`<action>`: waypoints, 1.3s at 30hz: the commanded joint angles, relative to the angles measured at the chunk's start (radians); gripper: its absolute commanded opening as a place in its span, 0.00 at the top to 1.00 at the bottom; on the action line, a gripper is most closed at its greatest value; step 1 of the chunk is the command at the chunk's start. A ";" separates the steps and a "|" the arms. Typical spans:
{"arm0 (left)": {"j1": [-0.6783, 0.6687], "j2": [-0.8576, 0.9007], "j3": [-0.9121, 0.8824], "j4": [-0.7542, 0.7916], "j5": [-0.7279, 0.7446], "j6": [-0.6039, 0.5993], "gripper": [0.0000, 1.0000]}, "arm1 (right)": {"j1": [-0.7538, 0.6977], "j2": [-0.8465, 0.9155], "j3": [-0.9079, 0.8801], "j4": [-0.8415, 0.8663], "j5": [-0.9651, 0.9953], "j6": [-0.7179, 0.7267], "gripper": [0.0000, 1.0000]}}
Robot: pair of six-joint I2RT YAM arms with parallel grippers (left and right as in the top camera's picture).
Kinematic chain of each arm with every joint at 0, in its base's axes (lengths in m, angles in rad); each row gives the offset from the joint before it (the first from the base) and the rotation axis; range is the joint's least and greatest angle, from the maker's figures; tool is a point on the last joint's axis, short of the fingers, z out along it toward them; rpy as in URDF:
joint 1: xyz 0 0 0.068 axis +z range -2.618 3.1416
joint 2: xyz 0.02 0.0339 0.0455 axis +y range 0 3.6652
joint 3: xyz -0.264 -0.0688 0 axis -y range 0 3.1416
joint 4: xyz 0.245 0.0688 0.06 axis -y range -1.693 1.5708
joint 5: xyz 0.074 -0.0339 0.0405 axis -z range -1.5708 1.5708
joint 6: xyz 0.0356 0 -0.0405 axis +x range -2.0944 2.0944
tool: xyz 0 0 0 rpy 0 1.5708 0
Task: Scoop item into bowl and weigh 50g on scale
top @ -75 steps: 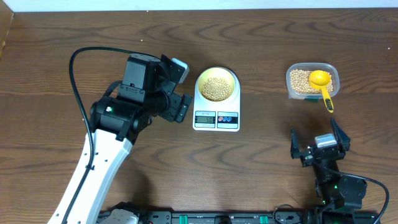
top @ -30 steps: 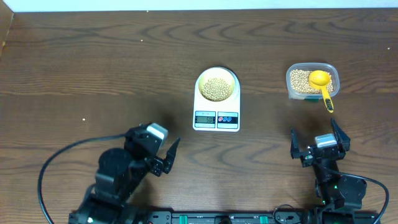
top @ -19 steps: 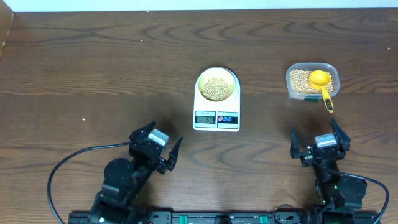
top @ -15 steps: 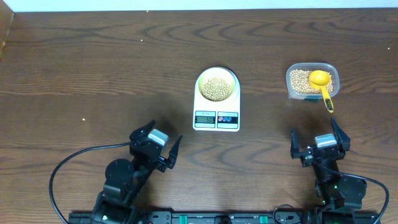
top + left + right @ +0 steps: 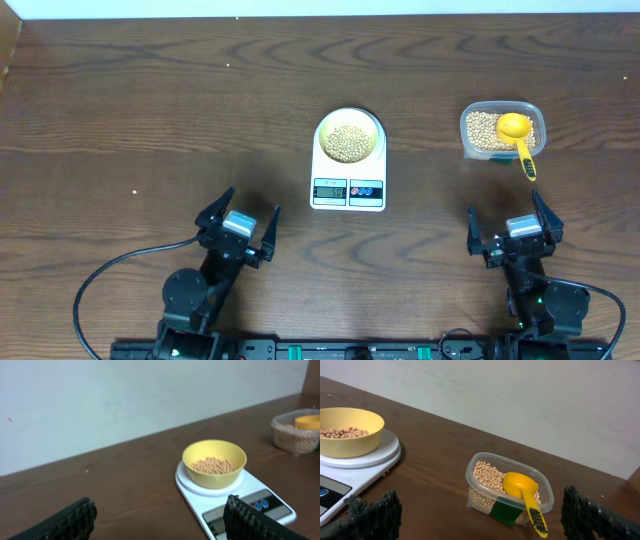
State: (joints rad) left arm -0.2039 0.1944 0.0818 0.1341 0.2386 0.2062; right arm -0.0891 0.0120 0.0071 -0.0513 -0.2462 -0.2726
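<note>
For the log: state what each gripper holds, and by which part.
Nothing is held. The left gripper and right gripper are open and empty; the scoop rests in the tub.

Centre blocked: scale (image 5: 348, 185), bowl (image 5: 348, 137) atop; tub (image 5: 502, 130) right; table (image 5: 150, 100) open between them.

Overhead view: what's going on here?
Nothing is being handled. The left gripper and right gripper both sit open and empty near the front of the table. The yellow bowl, part-filled with beans, rests on the scale; its display is too small to read. The yellow scoop lies in the clear tub at the right. Scooping looks finished.
</note>
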 commanded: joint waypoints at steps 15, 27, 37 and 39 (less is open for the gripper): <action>0.087 -0.193 -0.078 0.033 -0.053 -0.106 0.17 | 0.005 -0.005 -0.002 -0.005 0.005 0.010 0.01; 0.088 -0.193 -0.078 -0.122 -0.232 -0.341 0.17 | 0.005 -0.005 -0.002 -0.005 0.005 0.010 0.01; 0.110 -0.193 -0.078 -0.209 -0.235 -0.343 0.17 | 0.005 -0.005 -0.002 -0.005 0.005 0.010 0.01; 0.121 -0.193 -0.078 -0.209 -0.234 -0.343 0.17 | 0.005 -0.005 -0.002 -0.005 0.005 0.010 0.01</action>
State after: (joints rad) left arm -0.1001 0.0105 0.0135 -0.0235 0.0383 -0.1284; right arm -0.0891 0.0120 0.0071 -0.0513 -0.2462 -0.2726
